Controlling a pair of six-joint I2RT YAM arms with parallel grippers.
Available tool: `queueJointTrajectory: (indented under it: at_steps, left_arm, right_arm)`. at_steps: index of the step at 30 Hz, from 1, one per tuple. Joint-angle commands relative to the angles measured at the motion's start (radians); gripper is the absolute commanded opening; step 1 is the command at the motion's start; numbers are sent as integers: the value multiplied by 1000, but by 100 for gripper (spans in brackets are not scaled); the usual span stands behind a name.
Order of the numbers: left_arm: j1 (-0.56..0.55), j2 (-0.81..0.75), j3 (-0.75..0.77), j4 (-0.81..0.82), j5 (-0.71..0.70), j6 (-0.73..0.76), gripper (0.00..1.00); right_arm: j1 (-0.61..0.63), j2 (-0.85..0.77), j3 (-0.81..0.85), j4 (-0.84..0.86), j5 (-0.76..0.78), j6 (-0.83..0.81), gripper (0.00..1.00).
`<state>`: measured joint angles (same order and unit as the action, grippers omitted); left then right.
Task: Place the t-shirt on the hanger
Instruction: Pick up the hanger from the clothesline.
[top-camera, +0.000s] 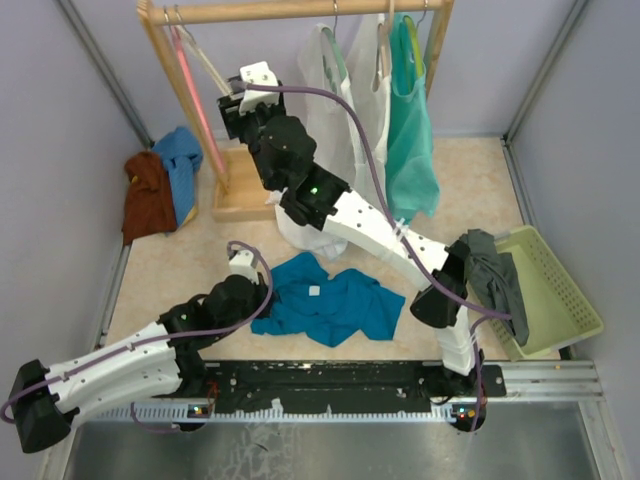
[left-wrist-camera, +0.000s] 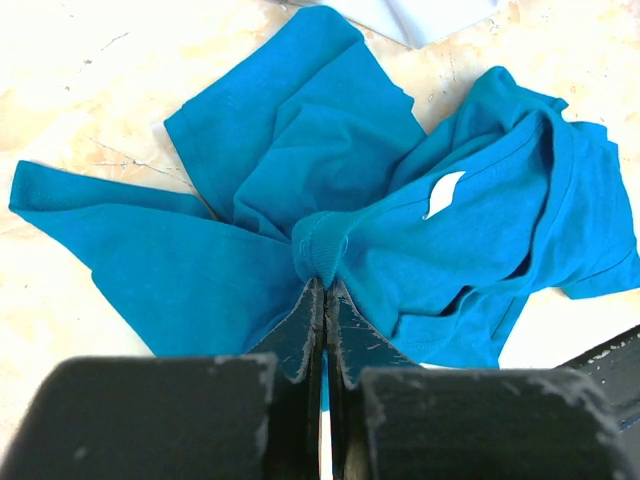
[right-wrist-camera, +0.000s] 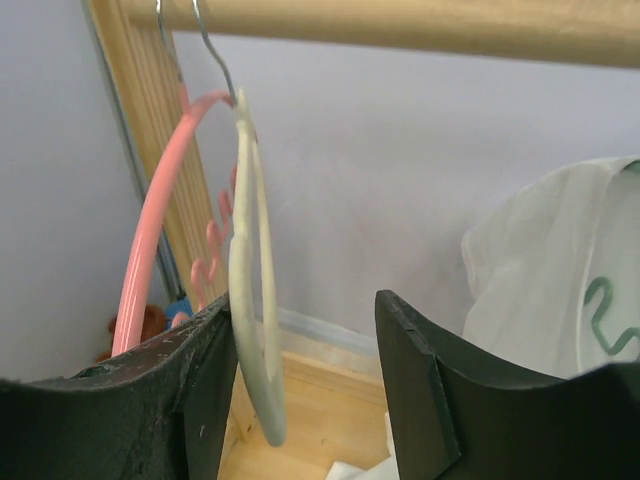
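Note:
The teal-blue t-shirt (top-camera: 330, 300) lies crumpled on the table near the front. My left gripper (top-camera: 268, 293) is shut on a fold of its ribbed collar edge (left-wrist-camera: 322, 255), the fingertips (left-wrist-camera: 312, 300) pressed together. The white label (left-wrist-camera: 443, 193) shows inside the neck. My right gripper (top-camera: 243, 92) reaches up to the rack at the back left, its jaws open. The cream hanger (right-wrist-camera: 250, 300) hangs by its wire hook from the wooden rail (right-wrist-camera: 400, 25). Its lower end sits between my right gripper's (right-wrist-camera: 300, 305) fingers, close against the left finger (right-wrist-camera: 205, 380).
A pink hanger (right-wrist-camera: 150, 260) hangs just left of the cream one. White garments and a mint tank top (top-camera: 410, 130) hang on the rack's right. A green basket (top-camera: 555, 290) with grey cloth (top-camera: 495, 275) stands right. Brown and blue cloths (top-camera: 160, 185) lie far left.

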<state>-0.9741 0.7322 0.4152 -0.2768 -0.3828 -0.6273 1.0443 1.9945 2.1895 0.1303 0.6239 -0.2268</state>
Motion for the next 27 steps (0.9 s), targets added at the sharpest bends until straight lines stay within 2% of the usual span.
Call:
queueJointTrajectory:
  at_steps: [1,7,11,22,27]
  left_arm:
    - [5,-4,41,1,-13,10,1]
    - [5,-3,47,-1,-13,10,1]
    - [5,1,49,0,-12,12,1]
    - [4,-7,56,-11,-19,17,1]
    - [5,-8,63,-15,-20,20,1]
  right_arm:
    - [-22,12,103,3,-23,-11,54]
    - [-39,36,142,-28,-49,15,45]
    - [-45,37,136,-35,-63,23,30]
    - [-46,-35,30,20,-148,43,1]
    - [-36,-50,45,31,-107,12,0]
